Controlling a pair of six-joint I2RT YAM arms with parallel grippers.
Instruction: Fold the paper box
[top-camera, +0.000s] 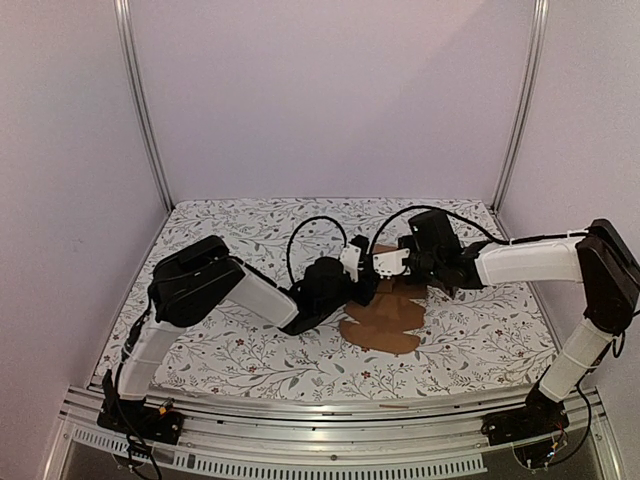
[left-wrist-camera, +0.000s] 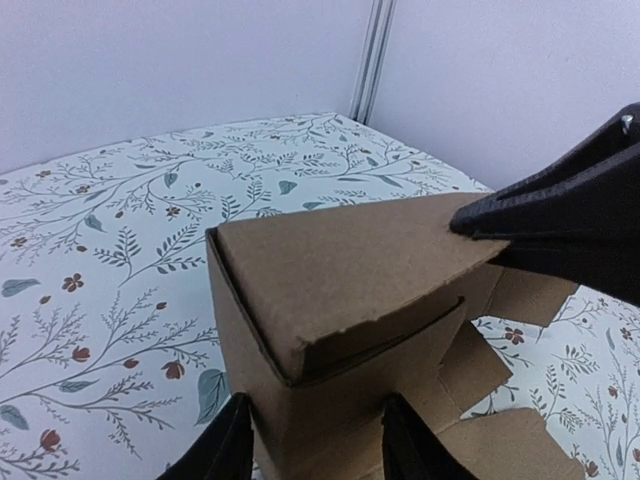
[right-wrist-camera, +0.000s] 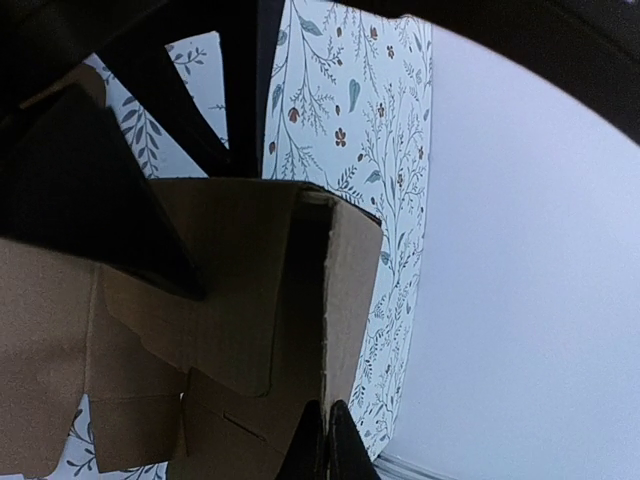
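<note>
The box (top-camera: 386, 322) sits mid-table (top-camera: 230, 235), partly formed; one end stands up as a small cuboid, while the unfolded panels lie flat on the side toward the arm bases.

Both arms meet at it. The left gripper (left-wrist-camera: 315, 452) comes at the upright part from low down, with that part rising straight ahead between its fingers (left-wrist-camera: 225, 455); the jaws stand apart, one on each side of the wall, but I cannot tell whether they pinch it or only flank it. The right gripper (right-wrist-camera: 325, 440) has its jaws together with only thin cardboard between them; its closed tip pinches the far corner of the top flap (left-wrist-camera: 340, 265), coming in from the opposite side.

The flap slopes over the cuboid rather than lying flat; a dark gap shows under its front edge, so the lid is not yet seated. The cuboid's long axis runs up from the table, and the flap hinges along its upper edge.

My judgement: the next move turns on the right tip pushing that corner down and inward while the left steadies the wall; a loose left hold could let the box tip.

Nothing can be seen inside the box; its interior is in shadow.
</note>
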